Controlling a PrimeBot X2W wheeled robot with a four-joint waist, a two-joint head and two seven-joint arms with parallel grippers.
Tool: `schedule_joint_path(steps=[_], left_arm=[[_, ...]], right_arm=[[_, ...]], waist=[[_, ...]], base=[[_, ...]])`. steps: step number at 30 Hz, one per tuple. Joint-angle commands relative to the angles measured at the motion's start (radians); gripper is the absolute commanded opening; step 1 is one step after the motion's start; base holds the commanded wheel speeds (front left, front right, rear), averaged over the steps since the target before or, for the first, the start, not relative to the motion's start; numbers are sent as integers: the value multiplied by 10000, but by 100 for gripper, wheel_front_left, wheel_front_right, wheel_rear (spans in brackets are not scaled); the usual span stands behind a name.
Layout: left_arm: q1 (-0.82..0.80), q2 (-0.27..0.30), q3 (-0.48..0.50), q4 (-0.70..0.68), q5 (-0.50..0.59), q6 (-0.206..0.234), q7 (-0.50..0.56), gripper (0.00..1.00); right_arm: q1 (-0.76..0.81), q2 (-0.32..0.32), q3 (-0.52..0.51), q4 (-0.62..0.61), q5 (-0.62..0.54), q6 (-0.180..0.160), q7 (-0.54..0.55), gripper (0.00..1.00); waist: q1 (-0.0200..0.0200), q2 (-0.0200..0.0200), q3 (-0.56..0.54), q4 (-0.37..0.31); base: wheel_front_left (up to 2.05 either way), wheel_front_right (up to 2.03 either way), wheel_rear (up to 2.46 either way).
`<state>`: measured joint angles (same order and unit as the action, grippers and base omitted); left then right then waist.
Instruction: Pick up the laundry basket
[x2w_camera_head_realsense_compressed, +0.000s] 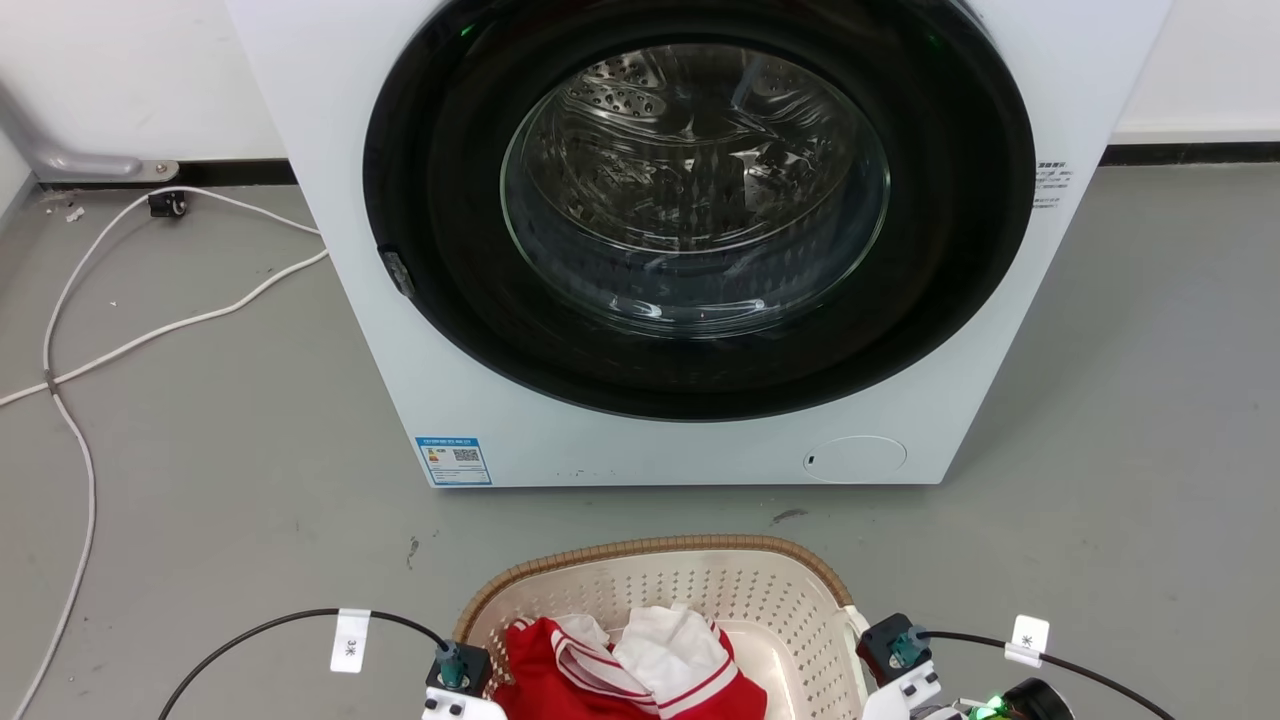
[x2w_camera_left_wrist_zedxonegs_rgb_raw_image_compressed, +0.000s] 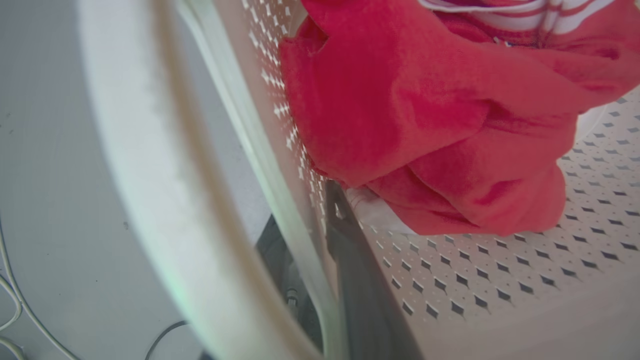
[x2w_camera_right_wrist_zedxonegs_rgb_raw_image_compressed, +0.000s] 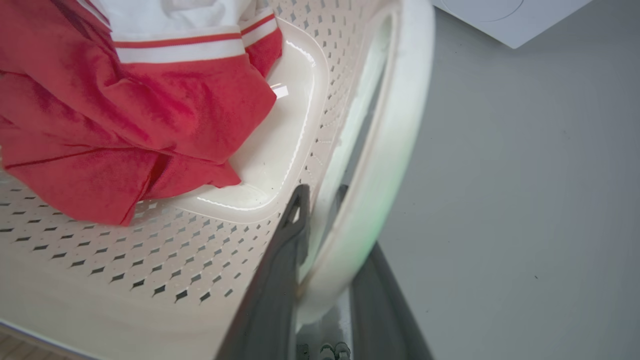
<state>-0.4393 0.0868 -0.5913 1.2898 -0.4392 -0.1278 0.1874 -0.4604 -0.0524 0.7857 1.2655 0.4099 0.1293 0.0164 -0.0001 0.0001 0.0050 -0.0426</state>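
While the basket (x2w_camera_head_realsense_compressed: 650, 560) is sitting on the floor (x2w_camera_head_realsense_compressed: 200, 450) just in front of the washer (x2w_camera_head_realsense_compressed: 700, 440), both hands are gripping its sides. The left hand (x2w_camera_left_wrist_zedxonegs_rgb_raw_image_compressed: 305, 210) is pinching the perforated wall, one finger inside and one outside. The right hand (x2w_camera_right_wrist_zedxonegs_rgb_raw_image_compressed: 321, 195) is closing narrowly over wall and handle (x2w_camera_right_wrist_zedxonegs_rgb_raw_image_compressed: 395, 150) together. As I am judging it, the smooth plastic is offering little purchase, so an uneven lift could be tilting the basket, slipping a grip and spilling the clothes (x2w_camera_head_realsense_compressed: 640, 670).
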Motion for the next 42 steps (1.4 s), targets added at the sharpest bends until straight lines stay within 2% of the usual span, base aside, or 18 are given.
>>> schedule_joint_path(steps=[1, 11, 42], left_arm=[[4, -23, -136, -26, -56, -34, 97, 0], [-164, 24, -554, -103, -476, -34, 191, 0], [-406, 61, -1532, -95, -1507, -36, -48, 0]], right_arm=[[55, 40, 106, -58, 57, 25, -6, 0], [-45, 44, 393, -102, 323, 25, 244, 0], [-277, 57, 845, 69, 789, 26, 104, 0]], waist=[[1, -1, -8, 5], [1, -1, 6, 3], [1, -1, 130, 46]], base=[[0, 0, 0], [0, 0, 0], [0, 0, 0]])
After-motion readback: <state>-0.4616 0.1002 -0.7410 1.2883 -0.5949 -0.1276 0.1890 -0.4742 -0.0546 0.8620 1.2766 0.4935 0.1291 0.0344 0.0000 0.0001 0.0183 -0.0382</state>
